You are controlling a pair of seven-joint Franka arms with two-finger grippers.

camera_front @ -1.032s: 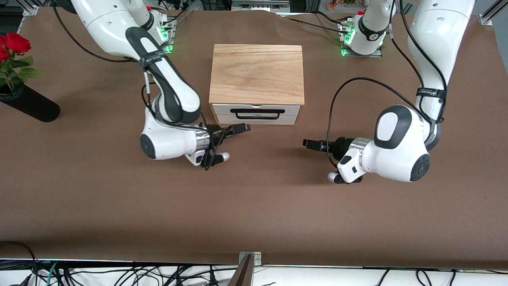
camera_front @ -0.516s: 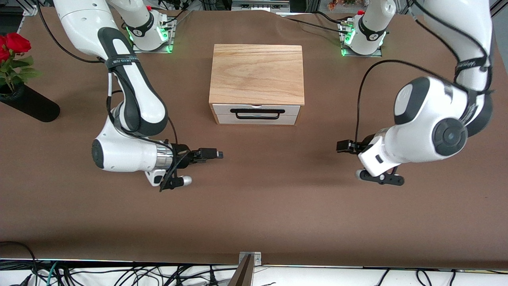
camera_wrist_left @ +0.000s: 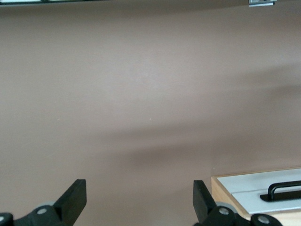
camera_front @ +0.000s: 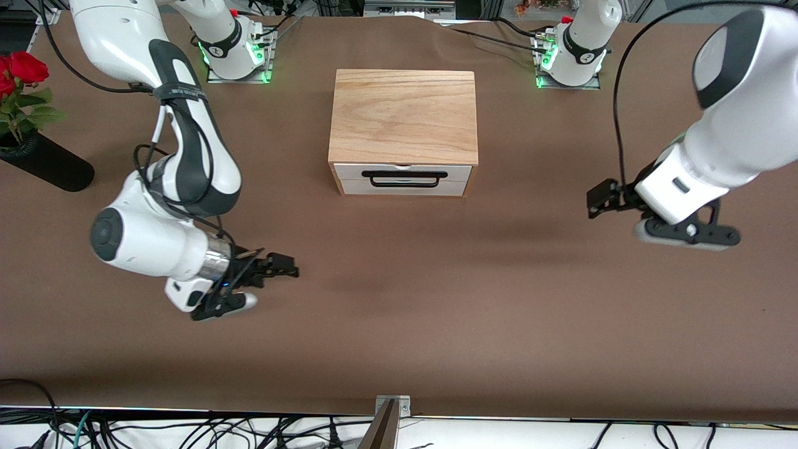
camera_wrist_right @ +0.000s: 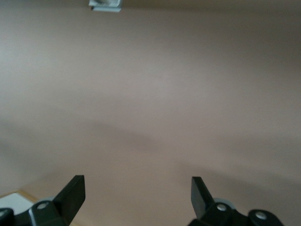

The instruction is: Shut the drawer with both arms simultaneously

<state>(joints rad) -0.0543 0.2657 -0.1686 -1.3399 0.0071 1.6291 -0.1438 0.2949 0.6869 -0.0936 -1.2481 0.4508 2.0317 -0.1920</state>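
Note:
The drawer [camera_front: 402, 179] sits in its light-wood box [camera_front: 404, 115] mid-table, its white front level with the box's face and the black bar handle [camera_front: 404, 179] across it. Both arms are drawn back from it. My left gripper [camera_front: 601, 199] hangs open over bare table toward the left arm's end and holds nothing. My right gripper [camera_front: 287, 267] is open over bare table toward the right arm's end and is also empty. In the left wrist view the open gripper [camera_wrist_left: 138, 188] frames brown table, with the drawer's front [camera_wrist_left: 256, 186] at the edge. The right wrist view shows its gripper [camera_wrist_right: 138, 183] open over table.
A black vase [camera_front: 47, 165] with red roses [camera_front: 22, 67] lies at the right arm's end of the brown table [camera_front: 399, 324]. A small metal bracket [camera_front: 391, 405] sits at the table edge nearest the front camera.
Both arms have swung away from the drawer's front, each toward its own end of the table. The left gripper has also risen. The drawer has not moved.

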